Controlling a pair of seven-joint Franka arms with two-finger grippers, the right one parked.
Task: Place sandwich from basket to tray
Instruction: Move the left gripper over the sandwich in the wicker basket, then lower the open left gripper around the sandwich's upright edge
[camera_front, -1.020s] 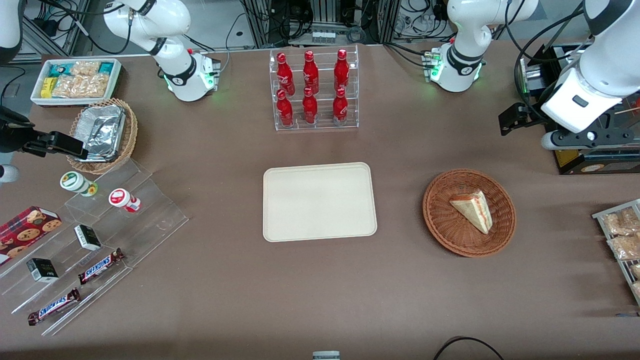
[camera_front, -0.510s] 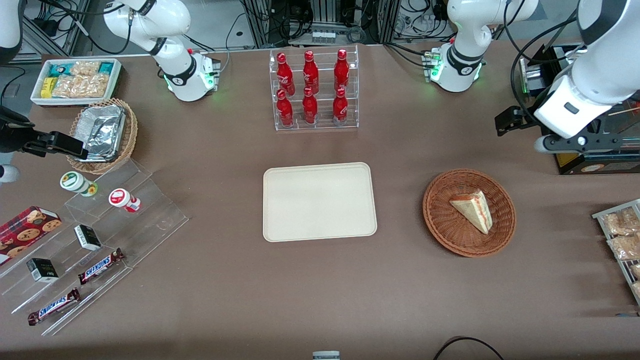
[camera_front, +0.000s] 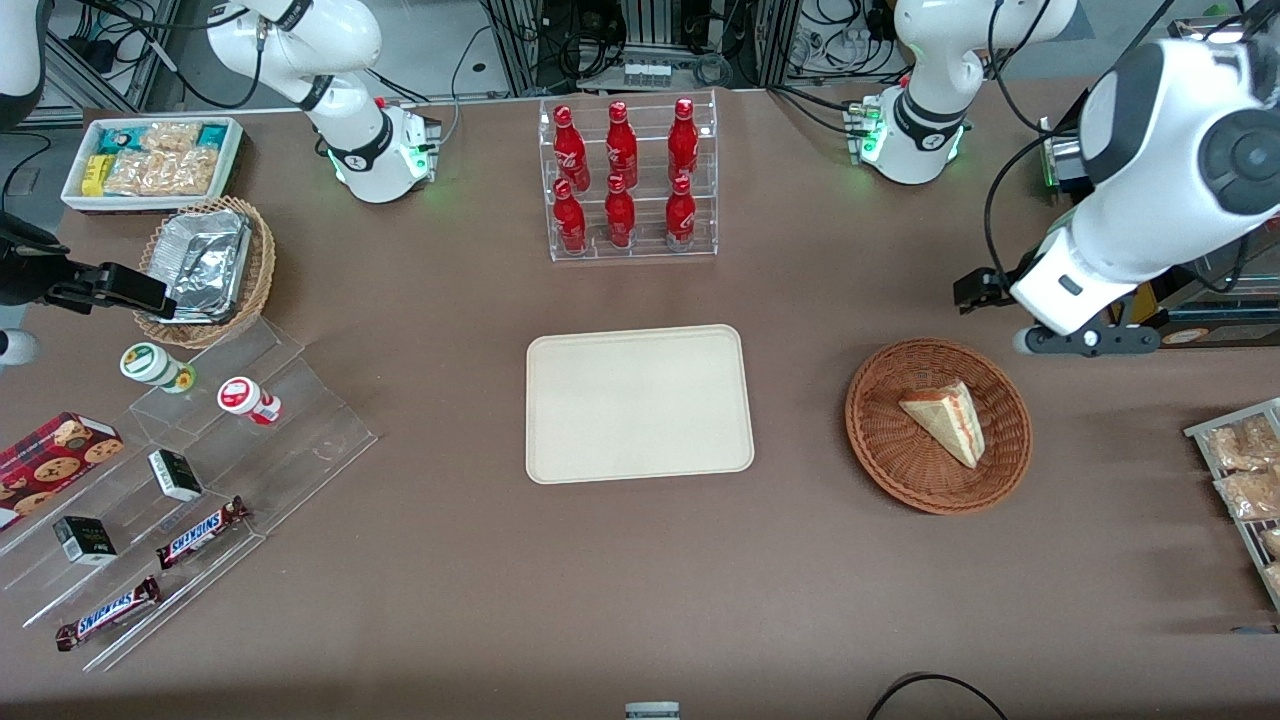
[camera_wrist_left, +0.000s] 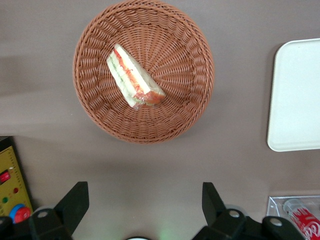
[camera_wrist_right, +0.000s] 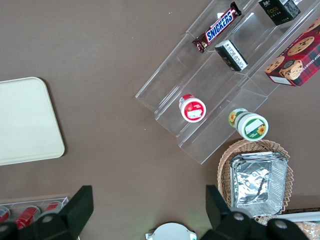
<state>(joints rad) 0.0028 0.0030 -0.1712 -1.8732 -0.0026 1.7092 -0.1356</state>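
**A:** A brown-covered table (camera_front: 420, 600) in a cable-strewn lab. Where is the sandwich?

**B:** The wrapped sandwich (camera_front: 948, 420) (camera_wrist_left: 134, 76) lies in the reddish-brown wicker basket (camera_front: 885, 455) (camera_wrist_left: 175, 40) toward the working arm's end of the table, its layered red, orange and green edge showing. Nothing touches it.

**A:** And the tray?

**B:** The cream tray (camera_front: 638, 403) (camera_wrist_left: 296, 95) sits bare at the table's middle, well apart from the basket. A clear rack of red bottles (camera_front: 625, 175) stands farther from the front camera than the tray.

**A:** The left arm's gripper?

**B:** The gripper (camera_wrist_left: 142, 207) hangs above the table just beside the basket, a little farther from the front camera than its rim. Its fingers (camera_wrist_left: 75, 202) are spread wide, holding nothing, and the wrist camera looks straight down on basket and sandwich.
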